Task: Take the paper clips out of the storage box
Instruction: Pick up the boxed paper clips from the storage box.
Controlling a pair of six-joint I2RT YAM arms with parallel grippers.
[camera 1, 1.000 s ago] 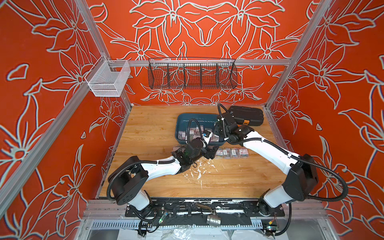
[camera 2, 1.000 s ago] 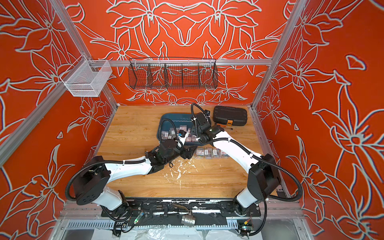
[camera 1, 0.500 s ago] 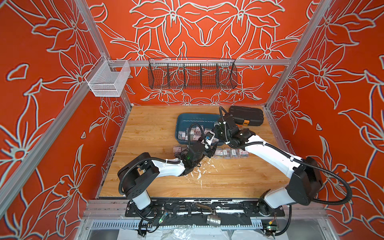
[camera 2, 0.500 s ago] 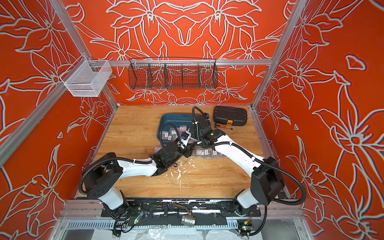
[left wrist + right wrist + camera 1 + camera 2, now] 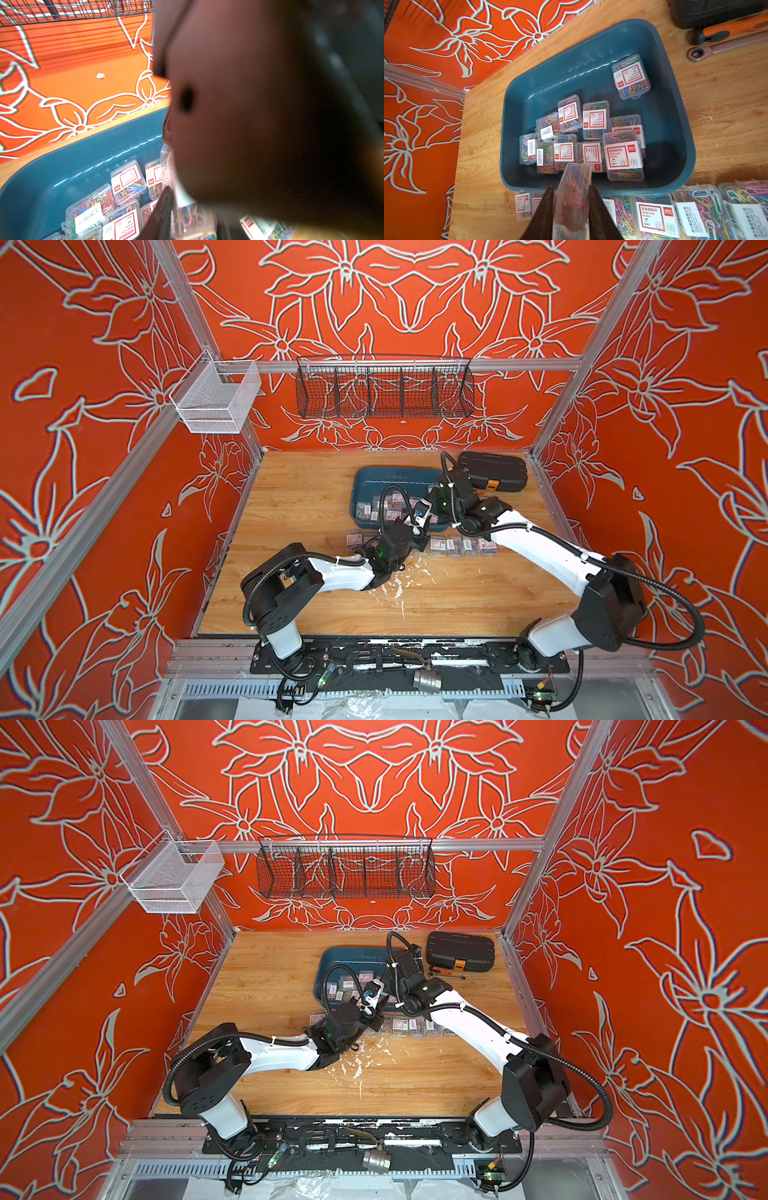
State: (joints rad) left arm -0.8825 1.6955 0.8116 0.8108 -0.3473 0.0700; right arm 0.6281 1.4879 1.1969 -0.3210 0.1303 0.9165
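Observation:
The teal storage box [image 5: 591, 68] [image 5: 374, 477] [image 5: 340, 959] lies at the back of the table. Several clear boxes of paper clips [image 5: 593, 122] [image 5: 127, 182] lie inside it. More of them stand in a row [image 5: 654, 216] [image 5: 461, 545] on the wood before its front rim. My right gripper [image 5: 572, 199] [image 5: 430, 506] is shut on one clear box [image 5: 576, 178] above that rim. My left gripper [image 5: 193, 226] [image 5: 417, 526] sits right beside it, shut on a clear box [image 5: 187, 216]. I cannot tell whether both hold the same box. A big blurred dark shape hides much of the left wrist view.
A black ribbed case with an orange latch [image 5: 492, 470] lies right of the storage box. A wrench and an orange-handled tool [image 5: 726, 29] lie in front of it. A black wire basket [image 5: 384, 387] and a white mesh basket [image 5: 216, 400] hang on the walls.
My left gripper has moved a little to the right, up against the right gripper, and has gone from open to shut on a box. The right gripper has stayed shut on its box.

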